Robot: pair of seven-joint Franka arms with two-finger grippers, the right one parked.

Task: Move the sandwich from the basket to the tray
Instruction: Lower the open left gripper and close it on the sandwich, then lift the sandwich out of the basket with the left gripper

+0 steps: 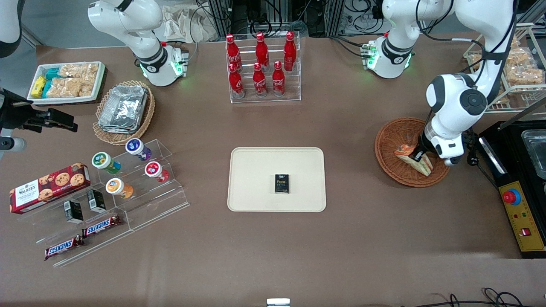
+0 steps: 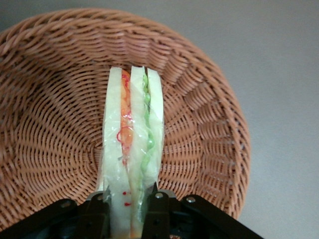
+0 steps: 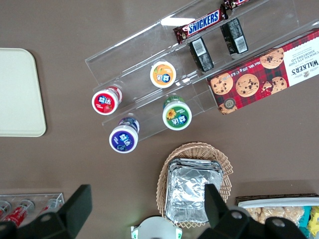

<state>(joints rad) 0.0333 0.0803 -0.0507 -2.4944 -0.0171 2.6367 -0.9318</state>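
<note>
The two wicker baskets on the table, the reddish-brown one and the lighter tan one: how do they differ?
The round reddish-brown woven basket is darker than the lighter tan wicker basket. The reddish-brown one holds the wrapped triangular sandwich, with the left arm's gripper shut on it; the tan one holds stacked silver foil containers. The reddish-brown one lies toward the working arm's end, the tan one toward the parked arm's. Both are shallow and woven.
</note>
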